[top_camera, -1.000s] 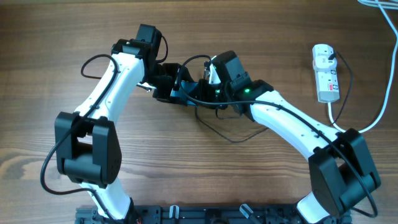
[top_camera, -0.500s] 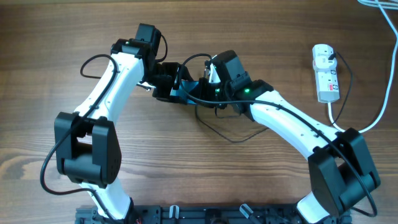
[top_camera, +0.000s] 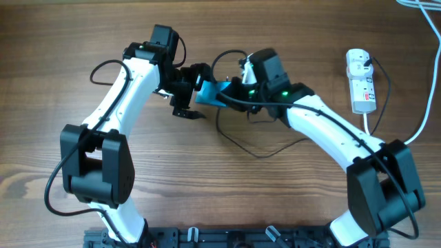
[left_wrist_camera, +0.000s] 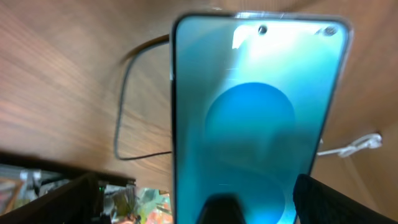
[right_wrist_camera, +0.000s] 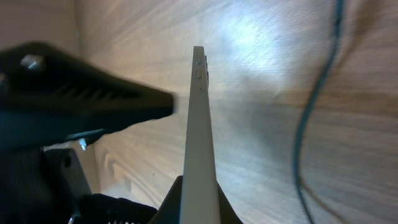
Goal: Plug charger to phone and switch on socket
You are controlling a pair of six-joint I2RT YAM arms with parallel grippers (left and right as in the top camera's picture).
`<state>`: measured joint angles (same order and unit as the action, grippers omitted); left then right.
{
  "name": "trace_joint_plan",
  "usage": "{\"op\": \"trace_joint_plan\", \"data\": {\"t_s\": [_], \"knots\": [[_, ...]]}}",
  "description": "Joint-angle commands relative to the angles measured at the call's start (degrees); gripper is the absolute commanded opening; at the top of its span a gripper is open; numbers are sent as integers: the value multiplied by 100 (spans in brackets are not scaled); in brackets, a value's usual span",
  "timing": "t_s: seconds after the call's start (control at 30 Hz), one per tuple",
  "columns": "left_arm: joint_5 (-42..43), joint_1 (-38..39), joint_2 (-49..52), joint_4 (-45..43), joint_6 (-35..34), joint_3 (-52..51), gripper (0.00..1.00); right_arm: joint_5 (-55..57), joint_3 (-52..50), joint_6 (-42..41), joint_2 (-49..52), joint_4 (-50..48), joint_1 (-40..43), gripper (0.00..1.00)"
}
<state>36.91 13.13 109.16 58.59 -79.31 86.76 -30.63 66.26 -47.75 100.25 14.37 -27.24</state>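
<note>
The phone (top_camera: 212,94), with its cyan screen, is lifted off the table between both arms. My right gripper (top_camera: 231,92) is shut on it; in the right wrist view the phone (right_wrist_camera: 199,124) stands edge-on between the fingers (right_wrist_camera: 199,202). My left gripper (top_camera: 197,91) is open, its fingers spread around the phone's other end. The screen (left_wrist_camera: 255,112) fills the left wrist view behind the dark fingers (left_wrist_camera: 273,208). The charger, a thin black cable (top_camera: 256,150), loops on the table below the phone; its plug tip is not visible. The white socket (top_camera: 361,81) lies at the far right.
A thicker white cable (top_camera: 428,96) runs down the right edge of the wooden table past the socket. The black cable also shows under the phone in the wrist views (left_wrist_camera: 121,106) (right_wrist_camera: 311,118). The arm bases stand at the front edge.
The left gripper has opened and let go of the phone. The right gripper has moved up and to the right with the phone, tilting it.
</note>
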Motion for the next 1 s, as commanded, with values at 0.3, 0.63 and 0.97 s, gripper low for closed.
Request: {"op": "trace_joint_plan", "data": {"t_s": [0.3,0.63,0.97], "knots": [[1458,-361,-170,-1513,3045,68,98,-732,114,118,-535,-216,1008,4],[4041,-1233,-170,-2330,4306,68,100,831,114,-1803,-1440,-776,763,4],[2986,-1224,-170,-2396,2889,68,93,3768,114,-4839,-1379,-1086,-750,5]]}}
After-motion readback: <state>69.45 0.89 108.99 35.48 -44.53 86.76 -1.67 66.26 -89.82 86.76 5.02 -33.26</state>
